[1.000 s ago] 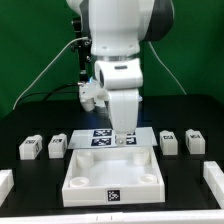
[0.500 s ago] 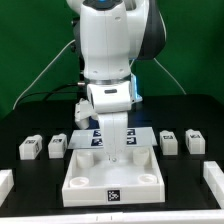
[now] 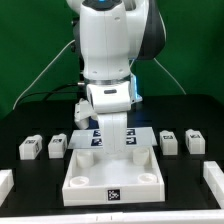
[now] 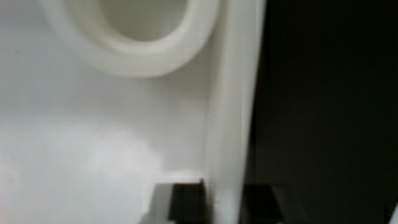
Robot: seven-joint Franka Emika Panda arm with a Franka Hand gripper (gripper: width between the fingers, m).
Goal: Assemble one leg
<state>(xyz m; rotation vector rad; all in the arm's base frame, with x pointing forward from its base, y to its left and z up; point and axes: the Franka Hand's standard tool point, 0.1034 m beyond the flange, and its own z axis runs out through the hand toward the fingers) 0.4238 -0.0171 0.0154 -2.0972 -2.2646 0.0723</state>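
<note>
Four small white legs lie on the black table in the exterior view: two at the left [image 3: 30,148] [image 3: 58,145] and two at the right [image 3: 169,141] [image 3: 194,141], each with a square marker. My gripper [image 3: 117,152] is down at the far wall of the large white square piece [image 3: 75,180], away from every leg. In the wrist view the gripper [image 4: 222,192] has one dark finger [image 4: 183,203] on each side of that piece's thin wall [image 4: 228,100] and is still closing on it. A round corner socket [image 4: 134,40] shows beside the wall.
The marker board [image 3: 140,136] lies behind the square piece, partly hidden by the arm. White parts stick in at the lower left [image 3: 5,181] and lower right [image 3: 213,178] corners. A green backdrop stands behind the table.
Since a second ago the arm has turned and dropped so the gripper sits on the square piece's far wall. The gripper has been closing in the last half second.
</note>
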